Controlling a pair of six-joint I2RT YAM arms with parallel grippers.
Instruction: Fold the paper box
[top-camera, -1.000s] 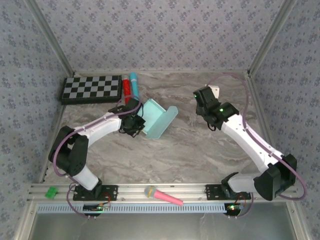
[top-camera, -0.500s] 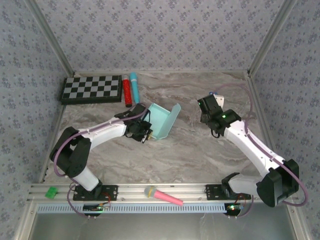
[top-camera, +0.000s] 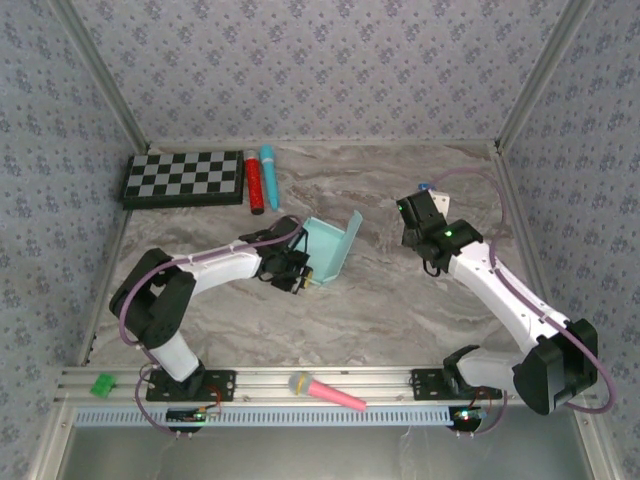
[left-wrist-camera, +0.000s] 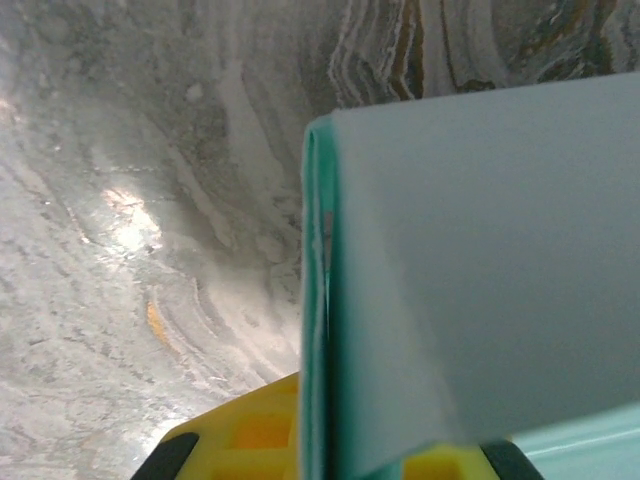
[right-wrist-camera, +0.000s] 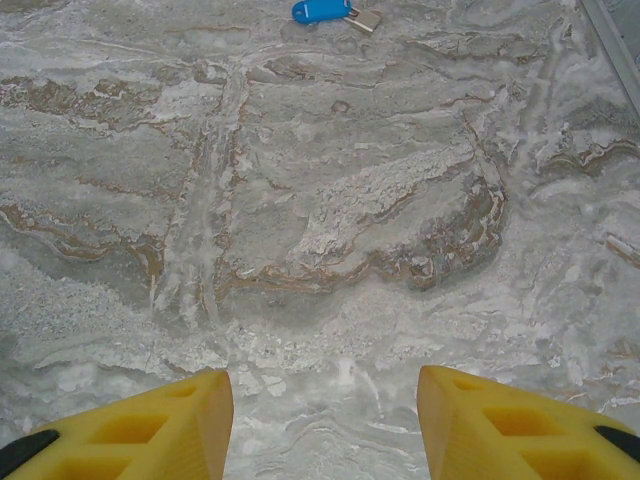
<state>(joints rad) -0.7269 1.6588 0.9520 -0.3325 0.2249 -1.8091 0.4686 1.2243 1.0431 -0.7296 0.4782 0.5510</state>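
Box (top-camera: 330, 245) sits pinched by its near edge in the left gripper (top-camera: 298, 278) — card rising just beyond the fingers (left-wrist-camera: 250, 437), long axis slanting away; right gripper (top-camera: 415, 212), well apart, gapes empty.

A robotics lab test booth: aluminium frame (top-camera: 300, 378), wallpapered panels (top-camera: 320, 70), marble-print tabletop (top-camera: 380, 300), checkerboard (top-camera: 184, 178) at the back
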